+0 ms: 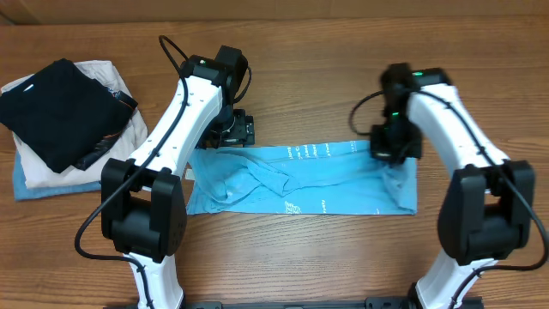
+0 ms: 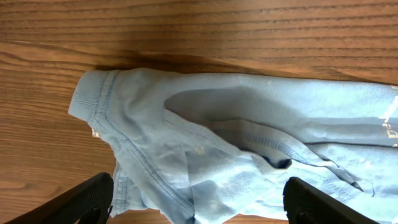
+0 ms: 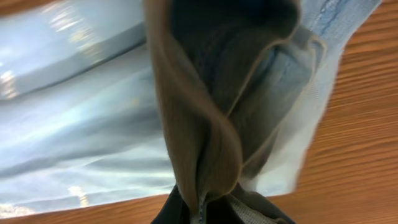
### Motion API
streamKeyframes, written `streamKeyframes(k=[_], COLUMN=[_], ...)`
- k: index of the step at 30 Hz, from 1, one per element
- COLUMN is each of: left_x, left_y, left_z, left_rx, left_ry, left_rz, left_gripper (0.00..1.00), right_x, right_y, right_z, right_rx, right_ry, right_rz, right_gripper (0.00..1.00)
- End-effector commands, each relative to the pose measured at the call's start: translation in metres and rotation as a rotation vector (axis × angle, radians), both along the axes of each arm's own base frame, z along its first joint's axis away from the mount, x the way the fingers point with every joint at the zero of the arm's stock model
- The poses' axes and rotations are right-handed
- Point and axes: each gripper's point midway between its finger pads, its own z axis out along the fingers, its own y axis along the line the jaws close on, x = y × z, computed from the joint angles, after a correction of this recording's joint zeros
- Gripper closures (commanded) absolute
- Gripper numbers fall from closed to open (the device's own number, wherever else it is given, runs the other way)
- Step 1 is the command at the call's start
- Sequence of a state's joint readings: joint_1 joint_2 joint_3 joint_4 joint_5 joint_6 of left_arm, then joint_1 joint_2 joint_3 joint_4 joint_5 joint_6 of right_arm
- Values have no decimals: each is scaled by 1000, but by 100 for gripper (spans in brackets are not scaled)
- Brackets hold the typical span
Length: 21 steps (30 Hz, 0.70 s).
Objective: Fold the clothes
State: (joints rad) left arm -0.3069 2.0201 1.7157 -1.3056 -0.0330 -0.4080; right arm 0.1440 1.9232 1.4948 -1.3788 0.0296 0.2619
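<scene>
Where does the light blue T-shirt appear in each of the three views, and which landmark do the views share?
Overhead: the T-shirt lies as a long strip at the centre of the picture.
Left wrist: its bunched end fills the middle and right.
Right wrist: it fills most of the frame, with one fold very near the camera.
Shared landmark: the wooden table.

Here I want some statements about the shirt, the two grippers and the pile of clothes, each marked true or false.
The left gripper is open and holds nothing. True.
The right gripper is open and empty. False: it is shut on the T-shirt.
The black garment lies on top of the cream garment. True.
The T-shirt hangs off the table. False: it lies wholly on the table.
</scene>
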Motion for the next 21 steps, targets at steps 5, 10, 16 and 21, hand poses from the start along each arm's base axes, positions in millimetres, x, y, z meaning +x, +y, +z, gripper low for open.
streamKeyframes(k=[5,10,16,21], left_x=[2,1,1,1], left_y=[-3,-3,-3,-3], left_z=[1,1,1,1], left_rx=[-25,-26,-26,-26], left_ry=[6,8,8,8], left_rz=[-18,-17,-18,-17], left_gripper=[10,10,10,10], right_x=[-8,-13,-13,-15], right_y=[54,73,85,88], right_z=[-4,-12,-13,-14], right_rx=[-9,-16,-7,2], right_ry=[-8,-1,-16,-11], right_rz=[82,118,150,156], right_gripper=[96,96,96,96])
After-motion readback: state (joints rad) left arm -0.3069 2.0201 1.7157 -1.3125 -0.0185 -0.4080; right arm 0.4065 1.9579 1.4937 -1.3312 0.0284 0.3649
